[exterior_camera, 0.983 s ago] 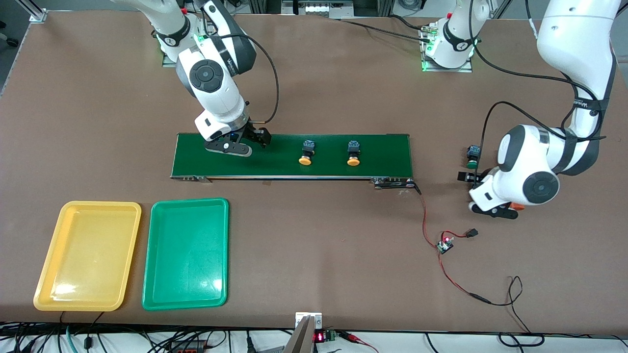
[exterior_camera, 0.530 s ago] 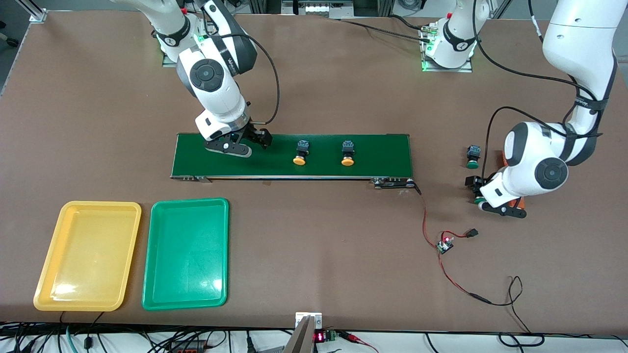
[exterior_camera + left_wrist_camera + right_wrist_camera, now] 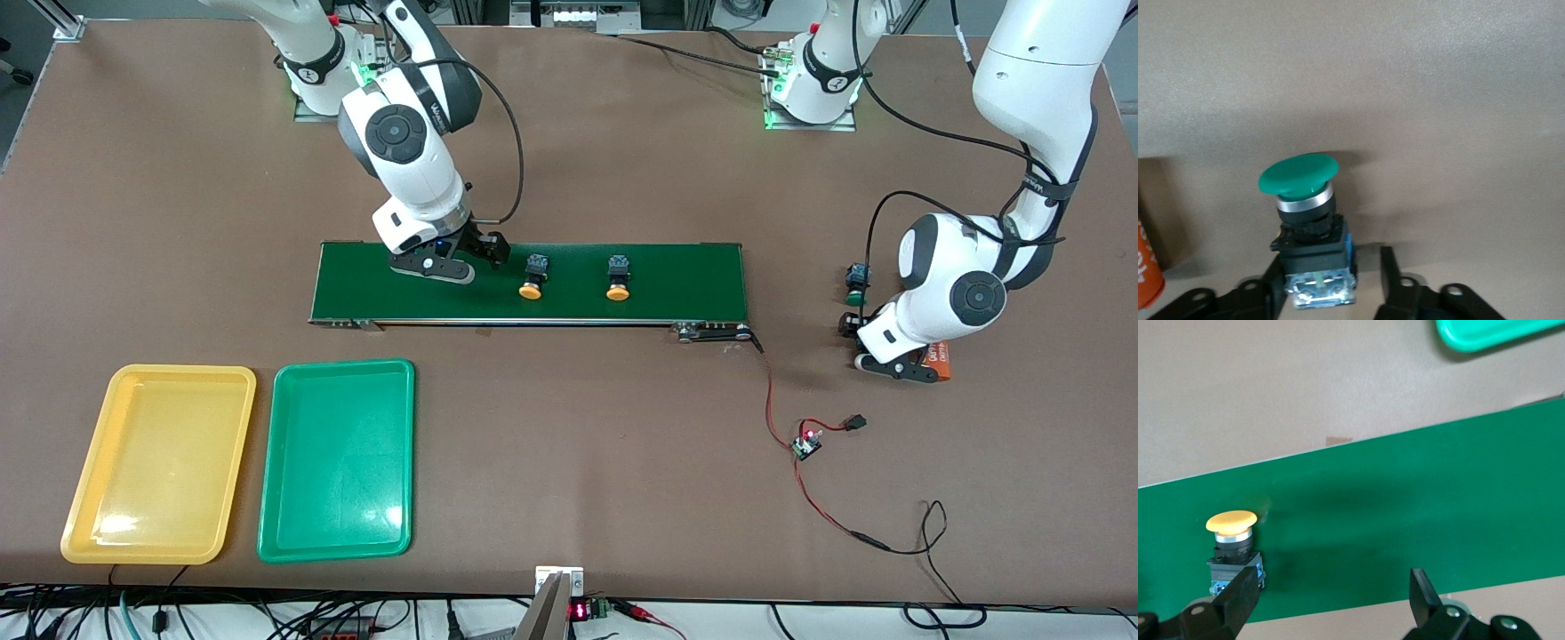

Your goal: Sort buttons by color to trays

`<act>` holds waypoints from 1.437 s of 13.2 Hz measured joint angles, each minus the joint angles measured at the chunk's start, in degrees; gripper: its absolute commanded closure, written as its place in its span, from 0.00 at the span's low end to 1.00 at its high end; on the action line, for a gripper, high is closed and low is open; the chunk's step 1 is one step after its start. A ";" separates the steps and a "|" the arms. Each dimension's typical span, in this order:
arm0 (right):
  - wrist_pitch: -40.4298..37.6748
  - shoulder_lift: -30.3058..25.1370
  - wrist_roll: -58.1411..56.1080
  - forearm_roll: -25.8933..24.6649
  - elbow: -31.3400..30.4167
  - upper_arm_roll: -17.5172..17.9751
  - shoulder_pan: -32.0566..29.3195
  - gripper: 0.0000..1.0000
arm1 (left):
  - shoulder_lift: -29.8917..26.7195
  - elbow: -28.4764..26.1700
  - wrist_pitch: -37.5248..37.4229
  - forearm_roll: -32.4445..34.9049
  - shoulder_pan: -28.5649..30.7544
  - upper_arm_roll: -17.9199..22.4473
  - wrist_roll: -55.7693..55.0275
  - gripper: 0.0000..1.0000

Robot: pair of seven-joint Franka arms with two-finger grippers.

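Two orange-capped buttons [image 3: 532, 276] [image 3: 617, 278] ride on the dark green belt [image 3: 693, 276]. My right gripper [image 3: 491, 252] hangs open low over the belt beside the first of them; in the right wrist view that button [image 3: 1232, 537] sits just off one of the fingertips [image 3: 1239, 597] of the right gripper [image 3: 1331, 597]. Off the belt, toward the left arm's end, my left gripper [image 3: 851, 327] [image 3: 1331, 263] is down at the table around a green-capped button [image 3: 1300, 177]; one finger is against its body, the other stands a little apart. A second green button [image 3: 855, 284] lies beside it. The yellow tray [image 3: 158, 462] and green tray [image 3: 338, 458] are empty.
An orange cylinder [image 3: 935, 358] [image 3: 1146, 270] lies right by the left gripper. A red and black wire with a small board [image 3: 807, 442] trails from the belt's end across the table. The green tray's corner [image 3: 1491, 333] shows in the right wrist view.
The orange buttons have ridden along the belt toward the right arm's end, and the right gripper has shifted along the belt toward them. The left gripper's fingers have narrowed around the green button.
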 measured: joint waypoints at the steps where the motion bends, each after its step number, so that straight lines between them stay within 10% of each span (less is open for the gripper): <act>1: 0.50 0.84 0.10 0.08 0.05 -0.04 0.77 0.00 | -0.03 0.03 -0.07 0.00 0.00 0.01 0.00 0.74; 9: 2.22 4.94 -2.30 0.06 2.84 -0.63 3.22 0.00 | -4.79 12.91 -28.16 -11.79 -5.76 -4.54 -2.66 0.75; 15: 3.47 5.72 -2.30 0.06 2.87 -0.89 3.04 0.00 | -5.42 13.17 -28.81 -15.31 -11.21 -15.99 -23.51 0.75; 18: 6.73 8.23 -2.30 0.07 2.87 -0.89 3.04 0.22 | -5.14 8.83 -21.24 -15.31 -12.59 -17.64 -26.05 0.72; 19: 7.39 8.89 -2.35 0.07 2.88 -0.88 3.04 0.41 | -4.78 7.16 -17.81 -15.31 -12.97 -17.70 -26.29 0.48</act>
